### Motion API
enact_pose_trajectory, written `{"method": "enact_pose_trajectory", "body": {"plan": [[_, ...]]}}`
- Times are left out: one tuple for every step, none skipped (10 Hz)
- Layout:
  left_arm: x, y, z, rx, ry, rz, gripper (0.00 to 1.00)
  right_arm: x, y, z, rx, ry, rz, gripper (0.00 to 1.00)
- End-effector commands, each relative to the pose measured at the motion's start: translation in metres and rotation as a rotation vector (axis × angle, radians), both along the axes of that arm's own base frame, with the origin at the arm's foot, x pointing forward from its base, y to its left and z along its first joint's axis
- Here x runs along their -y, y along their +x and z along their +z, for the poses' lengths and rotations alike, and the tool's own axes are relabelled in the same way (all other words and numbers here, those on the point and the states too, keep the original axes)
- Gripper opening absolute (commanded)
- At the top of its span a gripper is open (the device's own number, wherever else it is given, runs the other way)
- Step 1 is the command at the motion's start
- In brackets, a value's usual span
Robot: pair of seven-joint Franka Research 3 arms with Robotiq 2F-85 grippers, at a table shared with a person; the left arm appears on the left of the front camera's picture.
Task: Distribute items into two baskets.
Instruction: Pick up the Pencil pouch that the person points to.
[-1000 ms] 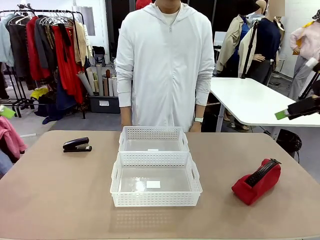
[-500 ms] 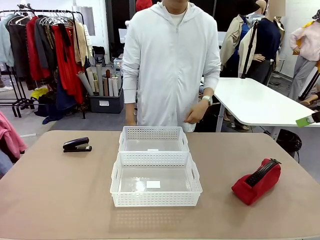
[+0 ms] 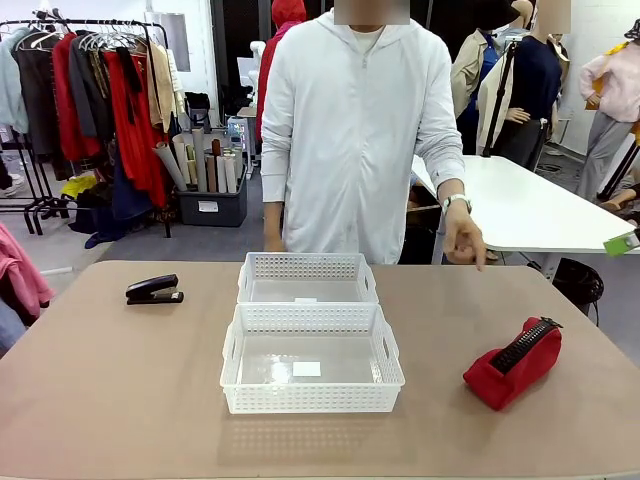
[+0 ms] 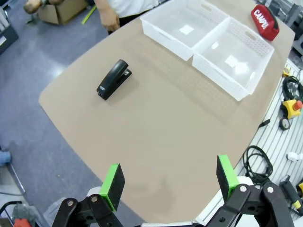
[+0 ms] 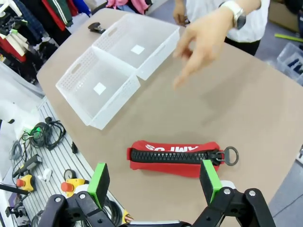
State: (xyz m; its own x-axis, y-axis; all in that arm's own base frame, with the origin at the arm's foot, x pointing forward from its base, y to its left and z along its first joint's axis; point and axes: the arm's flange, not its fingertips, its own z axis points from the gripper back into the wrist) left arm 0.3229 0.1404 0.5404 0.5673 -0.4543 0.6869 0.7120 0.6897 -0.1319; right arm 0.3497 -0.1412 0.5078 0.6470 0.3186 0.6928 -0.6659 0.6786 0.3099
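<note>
Both pincers hung high over the table (image 3: 110, 400) with their green pads wide apart and nothing between them. The left gripper (image 4: 169, 178) looked down on its own end of the table, and the right gripper (image 5: 155, 182) sat well off to the right of the red pouch (image 5: 177, 156). Neither item was lifted, so I took the step in hand to be the 1st reach.

The pouch lay on its side near the right edge, well apart from the baskets, with its black zip turned up toward the right wrist camera. To do it well, I'd say the right arm should move left, turn its fingers as it comes down and close across the pouch's narrow width at about mid-length, clear of the zip ring. It looked soft, so a grip at one end would likely let it sag. The person's hand (image 5: 203, 40) hovered over the table between pouch and baskets, fingers pointing down, so waiting for it to clear seemed wise. The black stapler (image 4: 114, 79) lay on the left side, also well apart from the baskets, and its slim body suited a pinch across the sides.

The 2 white baskets stood in the middle with their long sides touching, the near basket (image 3: 310, 398) and the far basket (image 3: 307, 266). Each held only a small white label (image 3: 307, 369) on its clear bottom, and neither item was in either.
</note>
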Motion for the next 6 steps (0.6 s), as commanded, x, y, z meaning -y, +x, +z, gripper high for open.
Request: {"method": "enact_pose_trajectory", "body": {"plan": [[-0.0045,-0.0007,0.0016,0.041,-0.021,-0.039,1.0,0.0059,0.0051,0.002,0.035,0.022,0.046,1.0],[-0.0045,-0.0025,0.005,0.076,-0.04,-0.056,1.0,0.0074,0.0064,0.0036,0.046,0.034,0.058,1.0],[-0.0037,-0.0023,0.0072,0.091,-0.05,-0.059,1.0,0.0082,0.0073,0.0044,0.049,0.044,0.057,1.0],[-0.0038,-0.0009,0.008,0.093,-0.052,-0.059,1.0,0.0084,0.0088,0.0048,0.054,0.048,0.06,1.0],[-0.0041,-0.0008,0.0085,0.093,-0.053,-0.058,1.0,0.0086,0.0088,0.005,0.054,0.048,0.058,1.0],[-0.004,-0.0002,0.0082,0.095,-0.052,-0.053,1.0,0.009,0.009,0.0056,0.05,0.055,0.058,1.0]]}}
